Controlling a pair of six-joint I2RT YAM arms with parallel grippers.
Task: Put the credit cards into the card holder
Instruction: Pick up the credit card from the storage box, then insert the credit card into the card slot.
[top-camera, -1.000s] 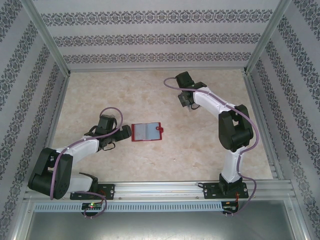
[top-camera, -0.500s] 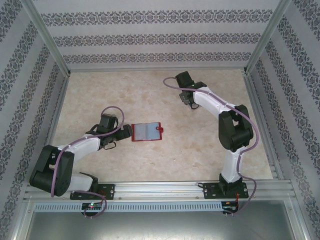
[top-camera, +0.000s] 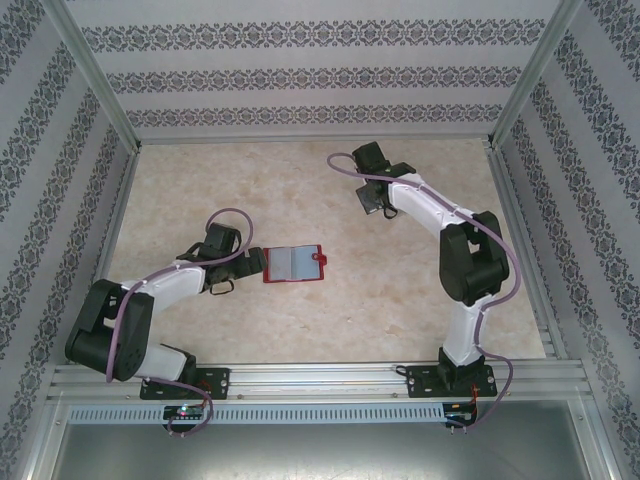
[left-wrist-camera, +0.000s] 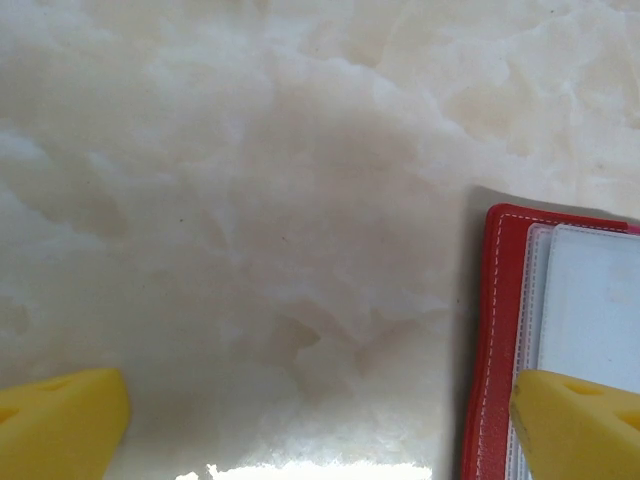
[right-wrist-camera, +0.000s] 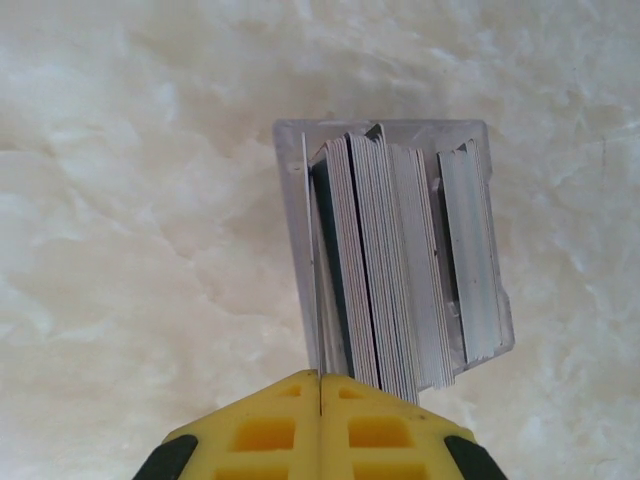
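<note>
Nearest, the left gripper (left-wrist-camera: 318, 415) hangs low over the table (left-wrist-camera: 250, 200), jaws wide apart and holding nothing; one yellow finger (left-wrist-camera: 580, 420) is above the left edge of the open red wallet (left-wrist-camera: 492, 330). If it goes down carelessly, I think it may push the wallet away. Farther back, the right gripper (right-wrist-camera: 320, 385) is closed tight at the near end of the cards (right-wrist-camera: 385, 250), which stand on edge in a clear tray (right-wrist-camera: 420, 127). It may have pinched nothing, or several cards, and lifting could drag the tray. Whether a card sits between the pads is hidden, the cards are hard to count, and the left wrist view cuts off most of the wallet
</note>
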